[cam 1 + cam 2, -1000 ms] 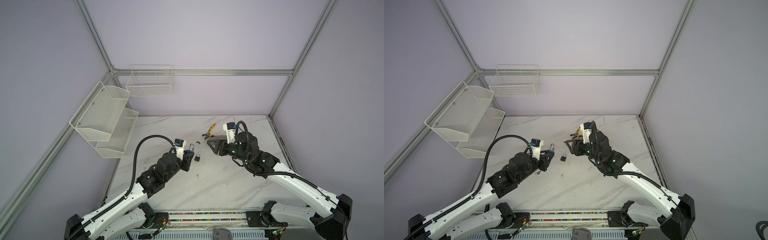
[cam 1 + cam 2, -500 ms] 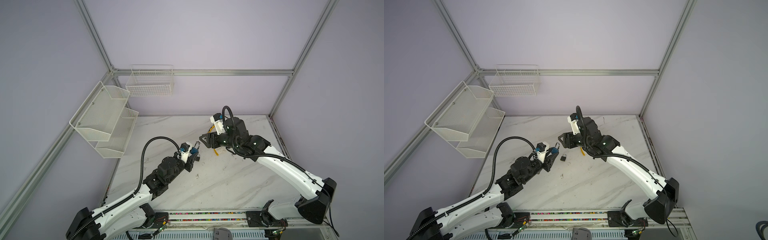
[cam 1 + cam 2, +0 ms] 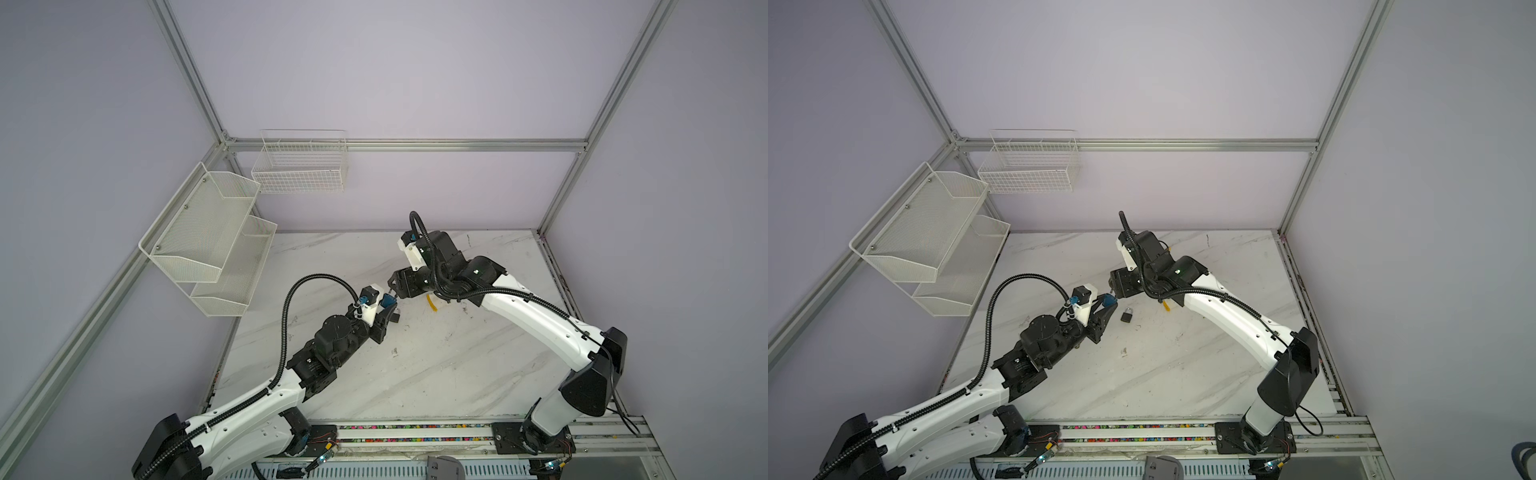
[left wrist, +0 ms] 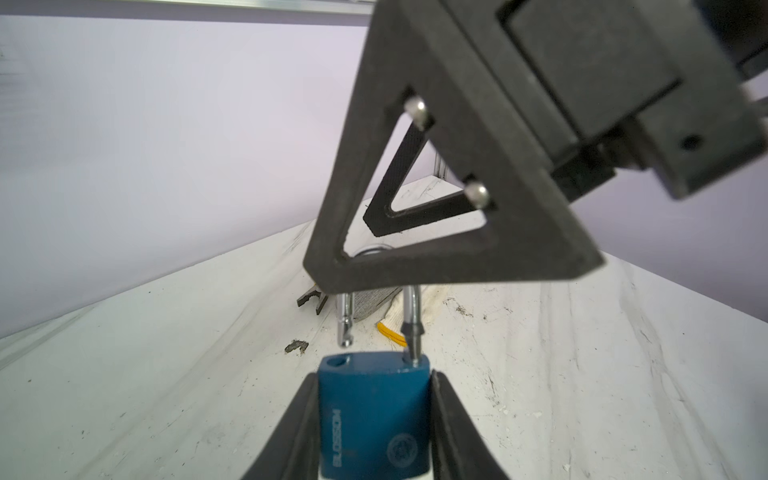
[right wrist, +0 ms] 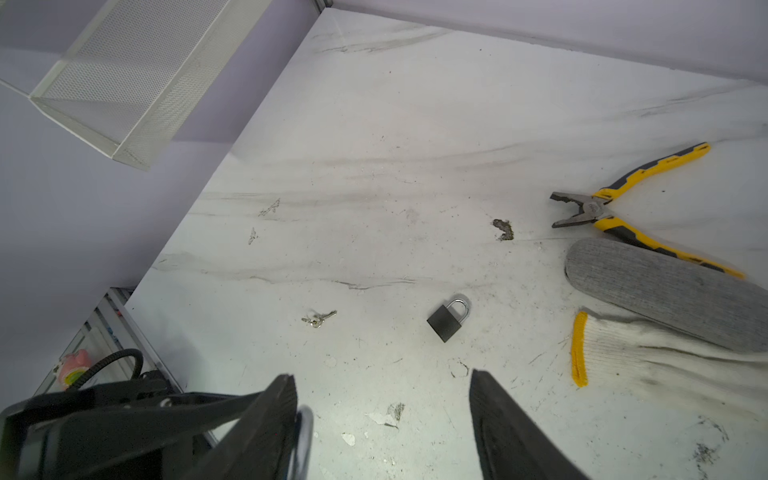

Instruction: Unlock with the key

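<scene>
My left gripper (image 4: 373, 376) is shut on a blue padlock (image 4: 374, 415), held above the table near its middle in both top views (image 3: 388, 300) (image 3: 1108, 298). Its silver shackle (image 4: 411, 307) stands raised, with one leg out of its hole. My right gripper (image 5: 380, 378) is open and hovers right over the shackle (image 5: 305, 432), which sits close to one finger's inner face; I cannot tell if they touch. That gripper appears in both top views (image 3: 395, 286) (image 3: 1113, 284). A small key (image 5: 319, 319) lies on the table, apart from both grippers.
A dark grey padlock (image 5: 448, 319) (image 3: 1128, 316) lies shut on the marble table (image 5: 374, 145). Yellow-handled pliers (image 5: 615, 208), a grey insole-shaped pad (image 5: 665, 291) and a white glove (image 5: 665, 357) lie beside it. White mesh shelves (image 3: 208, 241) and a wire basket (image 3: 299, 166) hang on the walls.
My right gripper has swung left to the blue padlock's shackle and its jaws have widened a little. The left gripper has moved slightly right with the padlock.
</scene>
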